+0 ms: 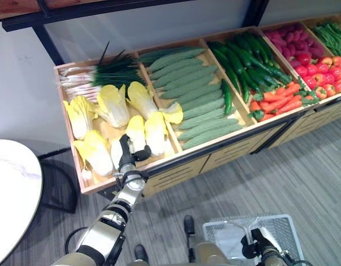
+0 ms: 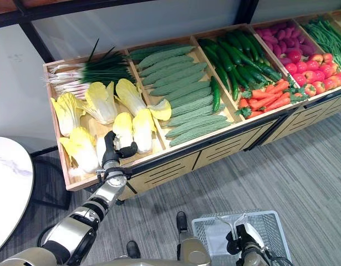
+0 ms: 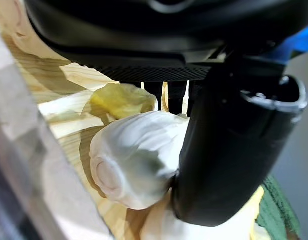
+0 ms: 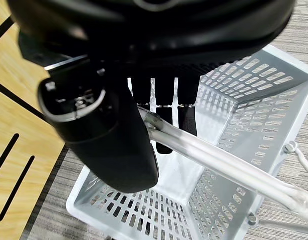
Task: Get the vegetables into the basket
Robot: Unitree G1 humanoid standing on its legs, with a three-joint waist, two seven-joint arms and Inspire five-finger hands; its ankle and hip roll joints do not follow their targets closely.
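Our left hand (image 1: 127,153) is closing around a cabbage (image 3: 133,160) at nine o'clock; right hand (image 4: 118,125) clenches the basket (image 4: 254,100) handle. The smooth cabbage could slip.

A long wooden rack (image 1: 176,169) holds cabbages (image 1: 112,105) in its leftmost bin, with cucumbers (image 1: 200,105), carrots (image 1: 278,100) and tomatoes (image 1: 325,69) in bins further right. The basket (image 1: 284,227) hangs from our right hand before the rack, toward the right. A round counter (image 1: 9,188) stands left of the rack.

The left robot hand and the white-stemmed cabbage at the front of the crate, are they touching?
Touching. In the left wrist view the left robot hand has its thumb pressed against the cabbage, with fingers behind it; no gap shows.
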